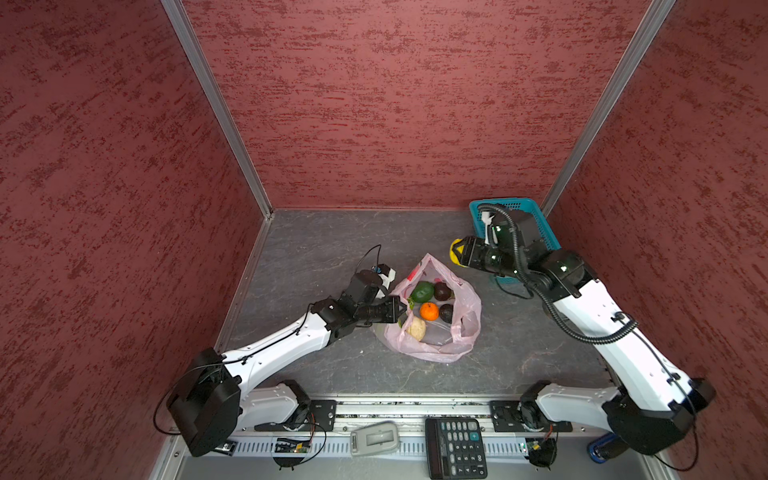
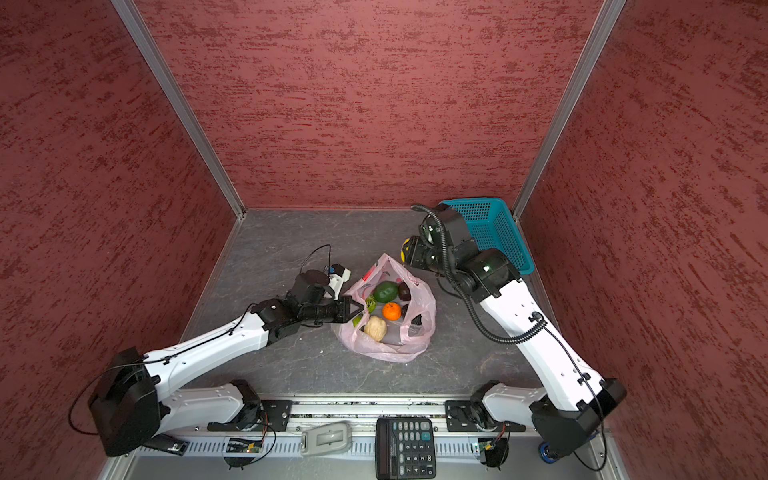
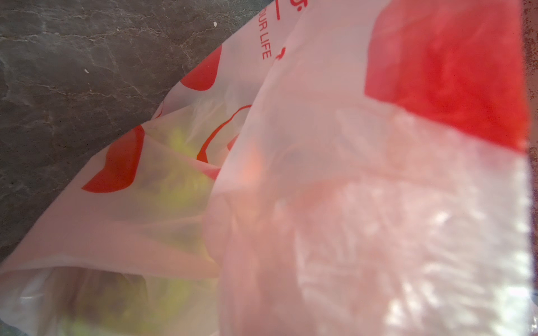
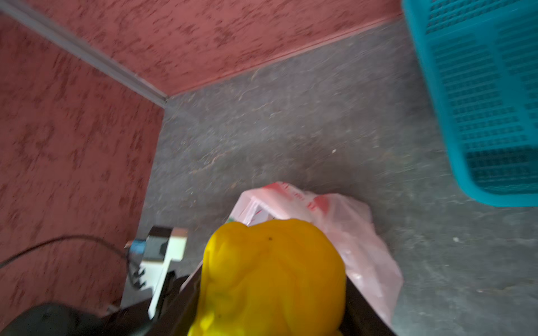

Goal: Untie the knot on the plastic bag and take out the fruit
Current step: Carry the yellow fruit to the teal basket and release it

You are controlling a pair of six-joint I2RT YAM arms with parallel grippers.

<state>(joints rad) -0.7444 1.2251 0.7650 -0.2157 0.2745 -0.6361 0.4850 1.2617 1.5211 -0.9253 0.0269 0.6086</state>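
We see two arms alike: the left arm (image 1: 274, 353) and right arm (image 1: 598, 320) wear smooth white shells dotted with small dark screw holes, with black joints and wrist housings. The left gripper (image 1: 401, 309) and right gripper (image 1: 456, 252) are black. A thin black cable (image 1: 297, 332) runs along the left arm; a ribbed black hose (image 1: 594, 341) along the right.

Desk (image 1: 316, 249), my clearances read from the plastic bag (image 1: 467, 328): 10–12 o'clock bare; 6 o'clock bare. 9 o'clock: left hand (image 1: 402, 309) pinching the rim. 1 o'clock: right hand (image 1: 456, 252) holding a yellow fruit (image 4: 273, 276), teal basket (image 2: 494, 232) just beyond. Bag mouth gapes upward.
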